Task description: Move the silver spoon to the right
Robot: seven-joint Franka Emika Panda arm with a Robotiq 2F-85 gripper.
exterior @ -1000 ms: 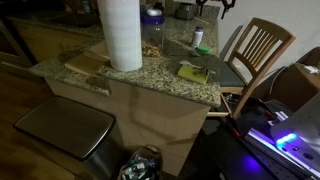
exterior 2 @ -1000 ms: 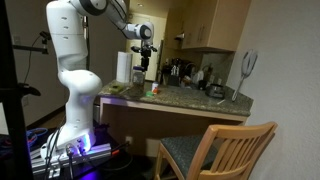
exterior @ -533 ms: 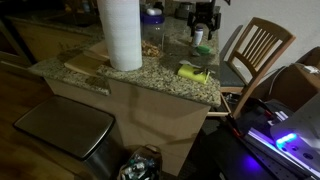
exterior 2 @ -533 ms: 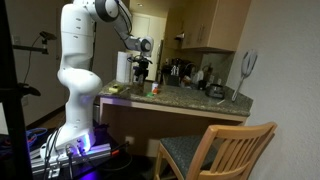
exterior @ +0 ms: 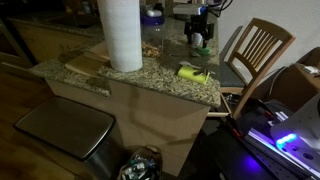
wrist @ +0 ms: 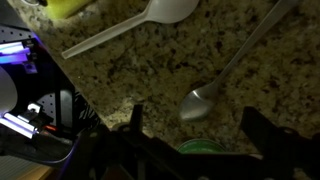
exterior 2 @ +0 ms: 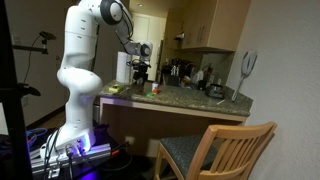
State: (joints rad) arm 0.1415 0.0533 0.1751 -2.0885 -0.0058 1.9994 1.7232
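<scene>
The countertop is showing a speckled granite pattern of tan, brown and black. The silver spoon is gleaming grey-silver toward two o'clock in the wrist view, and the plastic spoon at eleven o'clock is looking white. In the exterior views the sponge is showing yellow-green, the paper towel roll white, the chair warm brown wood and the arm white. A glow is shining blue-violet.
</scene>
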